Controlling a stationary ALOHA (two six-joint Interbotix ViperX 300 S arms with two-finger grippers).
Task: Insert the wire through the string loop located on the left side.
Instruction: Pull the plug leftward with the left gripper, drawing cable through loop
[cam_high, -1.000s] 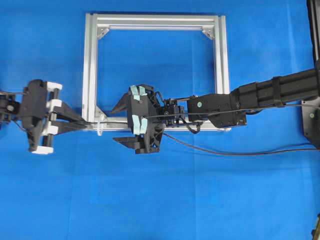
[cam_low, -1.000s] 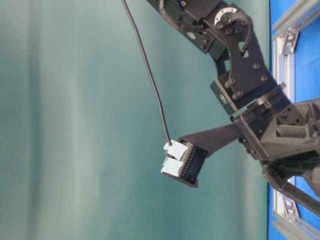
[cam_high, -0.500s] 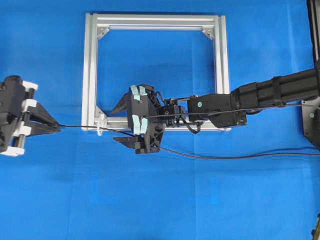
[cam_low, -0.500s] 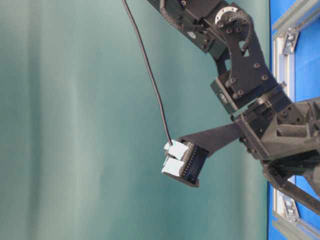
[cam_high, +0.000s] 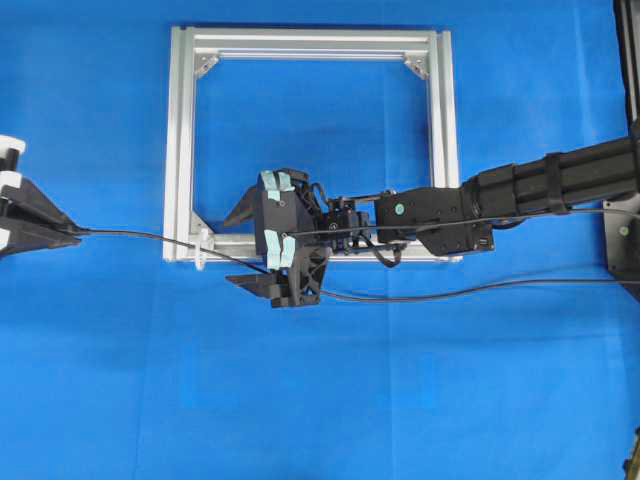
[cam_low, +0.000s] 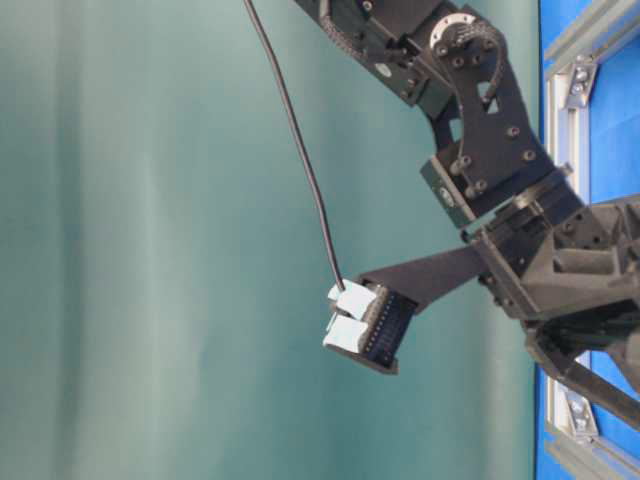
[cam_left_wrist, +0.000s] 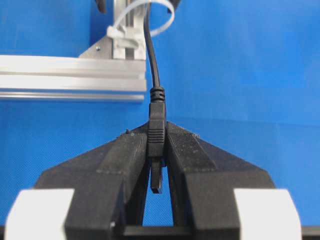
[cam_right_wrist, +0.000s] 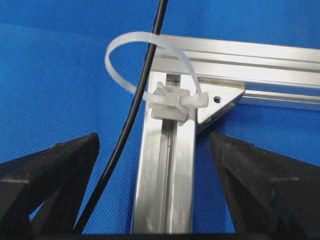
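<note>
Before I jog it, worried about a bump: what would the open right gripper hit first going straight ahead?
Probably the whitish string loop on the silver aluminium frame, between the right gripper jaws, with the black wire beside it; depth unclear.

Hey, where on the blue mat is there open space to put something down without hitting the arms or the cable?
Free: the mat below the wire, and inside the frame above the right gripper. Crowded: the frame's lower left corner, with the string loop and the right gripper.

Obstacles: aluminium frame (cam_high: 180, 150) on blue table cover (cam_high: 350, 400); right gripper (cam_high: 255, 247) over its lower rail; wire (cam_high: 150, 238) strung through string loop (cam_right_wrist: 145, 55), crossing the lower-left corner. Free room: open cover below and left of the frame.
</note>
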